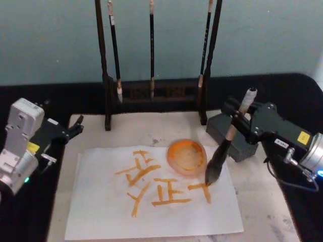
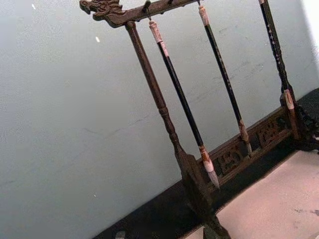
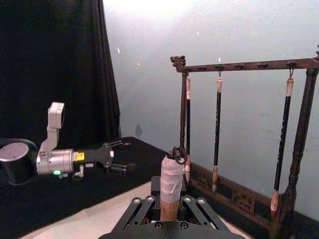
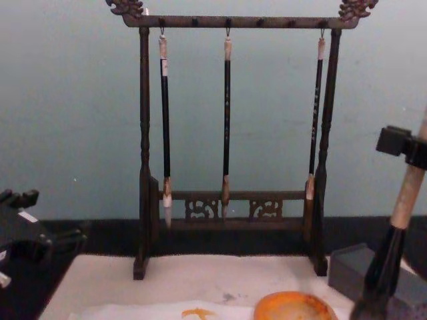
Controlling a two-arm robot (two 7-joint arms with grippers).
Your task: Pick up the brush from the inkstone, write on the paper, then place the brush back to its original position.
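WRITING UNDER WAY: The right pincer (image 1: pixel 241 117), reaching in ahead of the rack's (image 1: pixel 151 93) right post, is clamped on the pale handle of the brush (image 1: pixel 225 146). The brush leans with its bushy tip down on the paper (image 1: pixel 101 212), at the end of an orange stroke (image 1: pixel 201 188), one of several on the sheet. The paper lies on a cream mat (image 1: pixel 282 217) in front of the rack, and an orange dish (image 1: pixel 186 156) rests on the paper's edge nearest the rack. The grey inkstone (image 1: pixel 218 128) sits just in front of the rack's right post, directly behind the leaning brush. The left pincer (image 1: pixel 75 126) hangs idle out beyond the rack's left post, its fingers apart and holding nothing. Three thin brushes (image 1: pixel 151 50) hang from the rack. The writing looks far along, with the return to the inkstone not yet made. The brush should prove light, its wooden handle stiff and easy to grip, best held as here, on the pale wood above the black section. Its wet bristles are soft and will splay under pressure, so a light touch seems wise, and the thin paper could drag or wrinkle beneath a heavy stroke
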